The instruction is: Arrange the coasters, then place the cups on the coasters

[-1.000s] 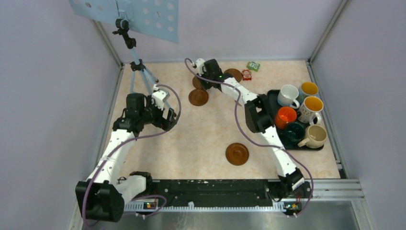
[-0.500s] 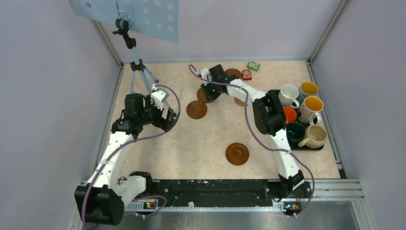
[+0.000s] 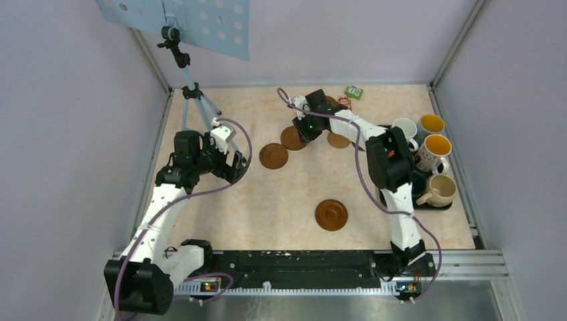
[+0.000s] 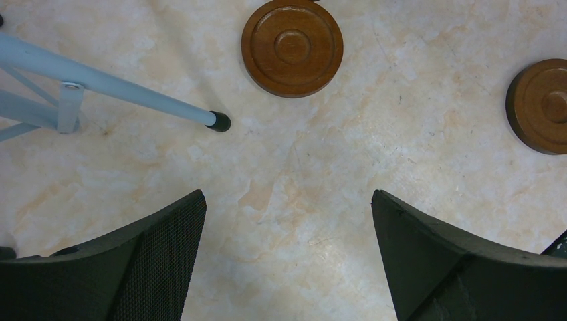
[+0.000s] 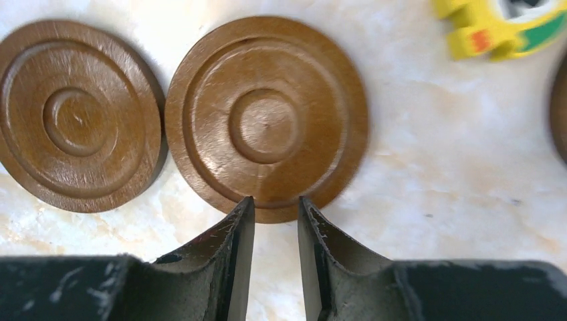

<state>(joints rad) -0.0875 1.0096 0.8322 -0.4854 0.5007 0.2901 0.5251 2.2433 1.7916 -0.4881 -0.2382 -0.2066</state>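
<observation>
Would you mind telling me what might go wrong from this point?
The right gripper, barely open, meets only the rim of one coaster; it may slip off, or shove that coaster onto its close neighbour. The right arm's elbow hangs over the tray of mugs and might clip one.

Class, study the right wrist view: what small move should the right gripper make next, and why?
Probably nudge the middle coaster away from its neighbour. The right gripper, jaws narrowly open, sits at that coaster's near rim, and the two lie edge to edge, so they are hardly spaced out.
</observation>
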